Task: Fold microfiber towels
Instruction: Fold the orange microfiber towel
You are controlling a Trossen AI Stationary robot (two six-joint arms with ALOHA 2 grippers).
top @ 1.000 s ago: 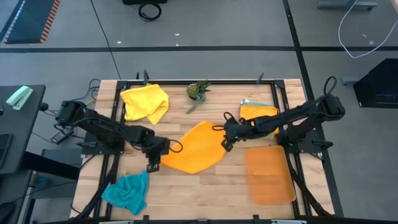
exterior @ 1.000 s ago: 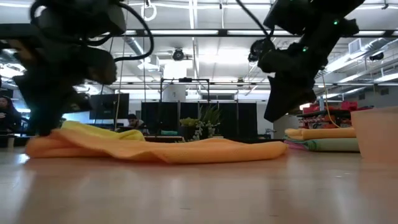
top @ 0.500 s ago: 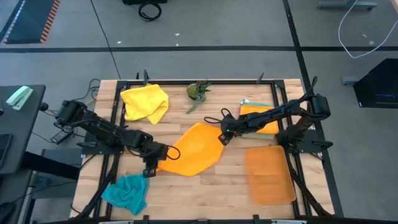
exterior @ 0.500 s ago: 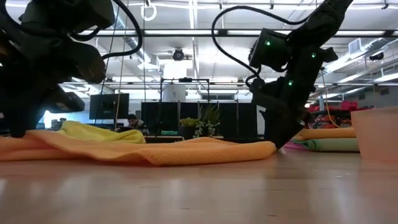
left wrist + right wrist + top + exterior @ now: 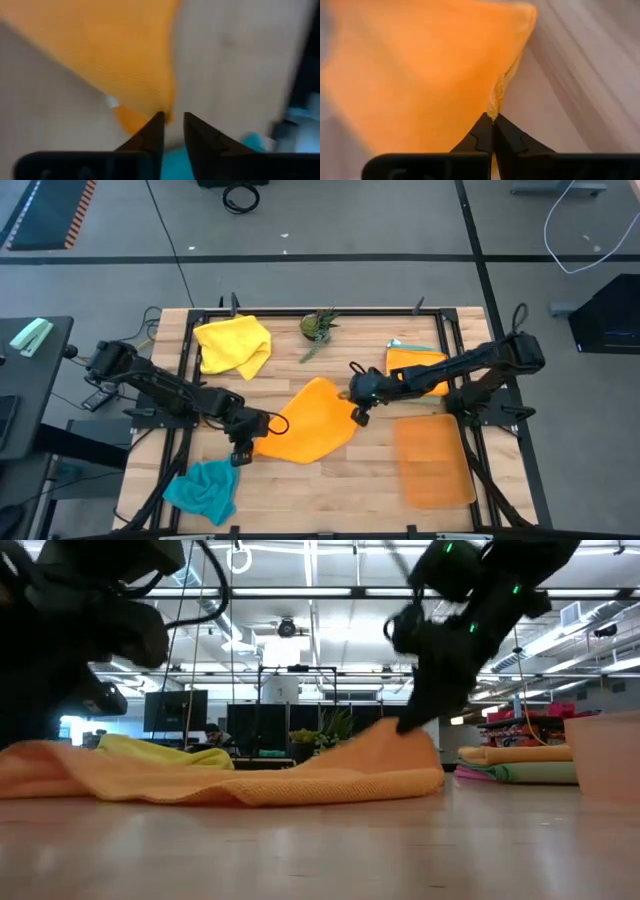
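Orange towel mid-table, a gripper at each end.
Right gripper point(image 5: 356, 402) pinches the orange towel point(image 5: 308, 420) at its right edge, lifting it. Left gripper point(image 5: 243, 445), fingers slightly parted, sits at the towel's left corner.

Orange towel point(image 5: 310, 420) is showing plain, saturated orange with a fine woven texture. Yellow towel point(image 5: 233, 345) is appearing plain bright yellow; teal towel point(image 5: 205, 488) plain teal. Folded orange towel point(image 5: 418, 368) is lying over a teal edge. Bin point(image 5: 433, 460) is showing translucent pale orange. Plant point(image 5: 319, 326) is appearing green. Desk point(image 5: 360, 480) is showing pale wood planks with grain. Both arms' fingers point(image 5: 487, 135) are appearing black.
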